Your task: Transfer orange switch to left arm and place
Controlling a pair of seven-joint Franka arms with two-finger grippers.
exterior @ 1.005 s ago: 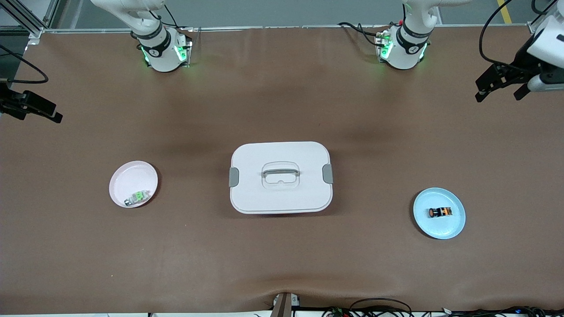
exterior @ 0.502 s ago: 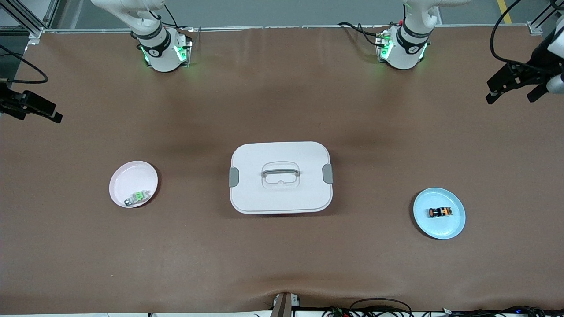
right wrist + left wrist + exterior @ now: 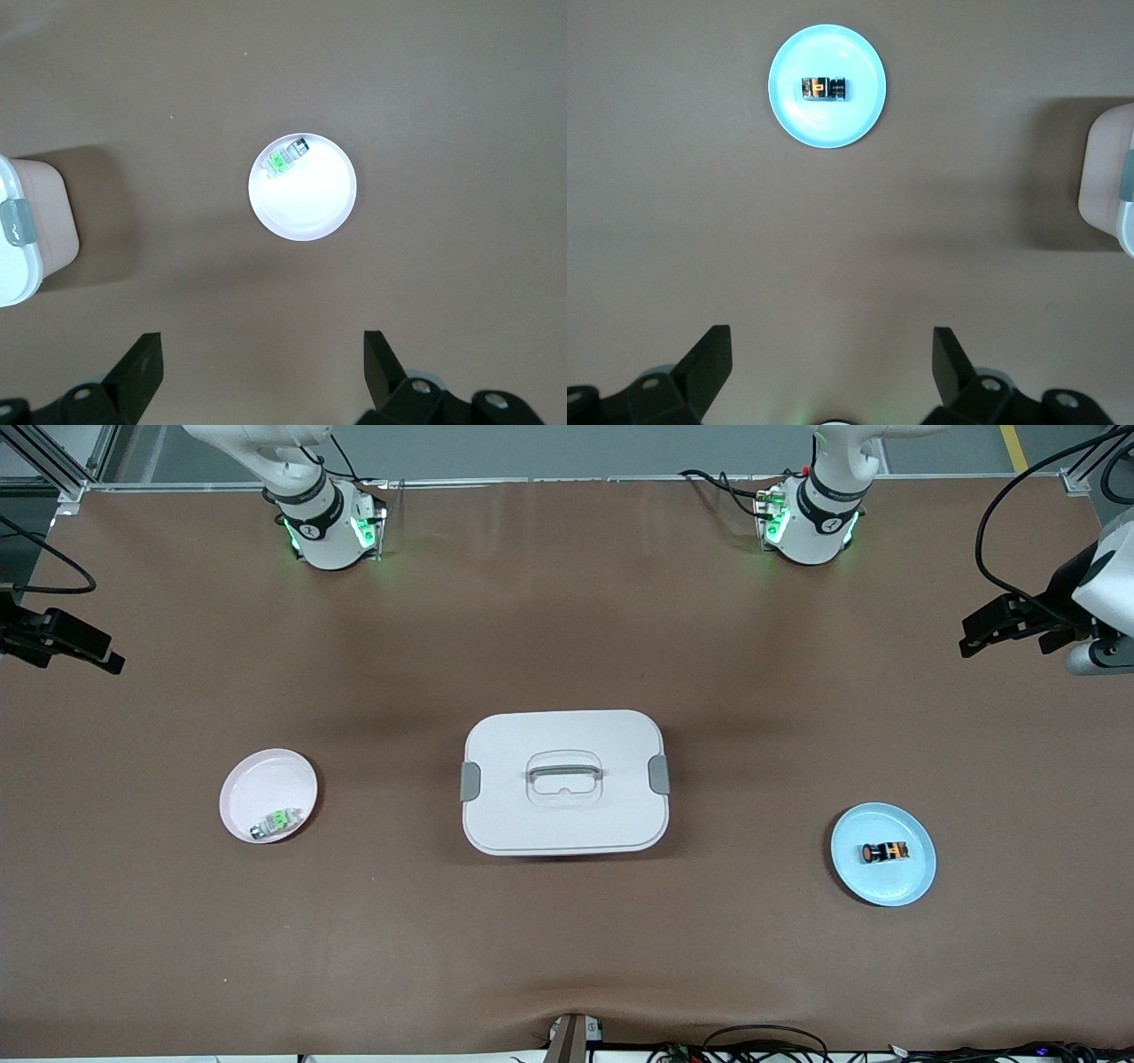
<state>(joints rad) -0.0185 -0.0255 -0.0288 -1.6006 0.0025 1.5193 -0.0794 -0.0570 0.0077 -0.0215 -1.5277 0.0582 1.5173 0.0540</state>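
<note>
1. My left gripper (image 3: 1014, 622) hangs up in the air over the bare table at the left arm's end, fingers spread wide with nothing between them; the left wrist view shows both fingertips (image 3: 709, 354) well apart.

2. My right gripper (image 3: 62, 642) waits over the table edge at the right arm's end, fingers likewise parted and holding nothing, as the right wrist view shows.

3. Change over the last second: the left gripper has been wandering along its end of the table, first swinging out toward the edge, then coming back and a little lower in the front view. The right gripper has not shifted. Nothing on the table moved.

4. The orange switch (image 3: 885, 852) lies on its side in the blue plate (image 3: 917, 877), toward the left arm's end, near the front camera. From my left wrist it sits centred in the plate (image 3: 784, 111).

5. The green switch (image 3: 276, 821) lies in the pink plate (image 3: 252, 779) toward the right arm's end. The white lidded box (image 3: 564, 815) stands between the plates, lid on.

6. My reading: the orange switch already rests on the left arm's side, which fits a hand-over and placing finished, left arm drawing away. It equally fits a switch merely lying there. I cannot settle which.
</note>
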